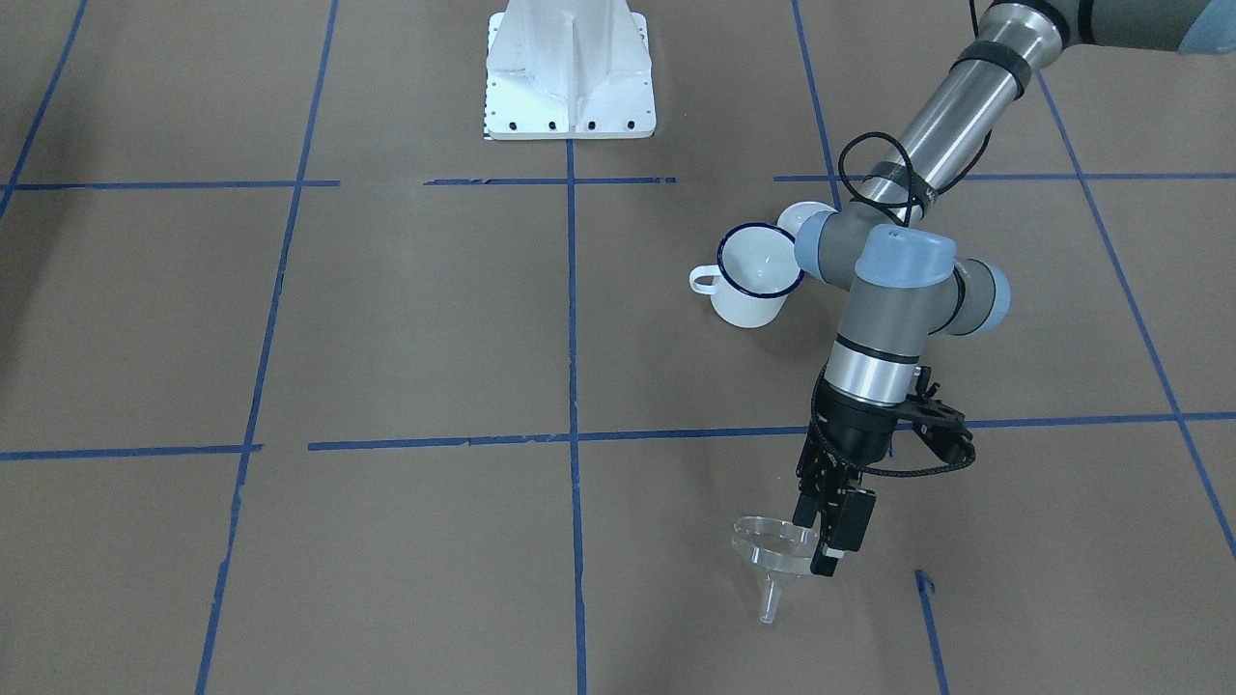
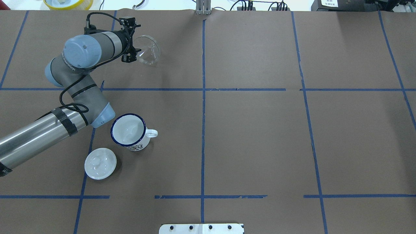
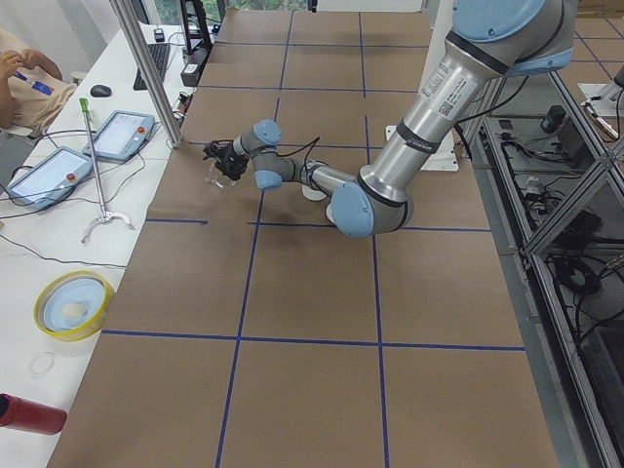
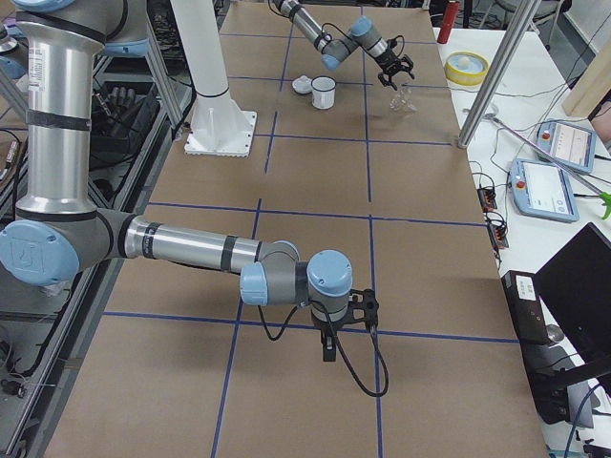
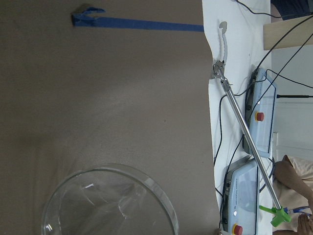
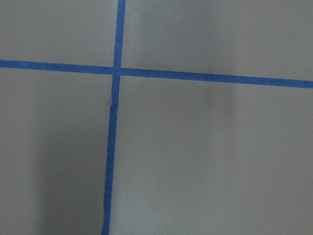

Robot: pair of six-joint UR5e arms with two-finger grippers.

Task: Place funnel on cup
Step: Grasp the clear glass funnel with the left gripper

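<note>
The transparent funnel (image 1: pixel 771 548) rests on the paper near the table's far edge on my left side; it also shows in the overhead view (image 2: pixel 148 50) and at the bottom of the left wrist view (image 5: pixel 112 205). My left gripper (image 1: pixel 828 548) is open at its rim and does not hold it yet. The white mug with the blue rim (image 2: pixel 128 130) stands upright and empty nearer my base, handle to the right, well apart from the funnel. My right gripper (image 4: pixel 329 345) hovers low over the table far to my right; I cannot tell whether it is open or shut.
A round white knobbed lid (image 2: pixel 100 163) lies beside the mug, towards my base. My left forearm (image 2: pixel 39 136) passes just left of mug and lid. The white robot base (image 1: pixel 570 72) stands mid-table. A yellow bowl (image 2: pixel 68 3) sits beyond the far edge.
</note>
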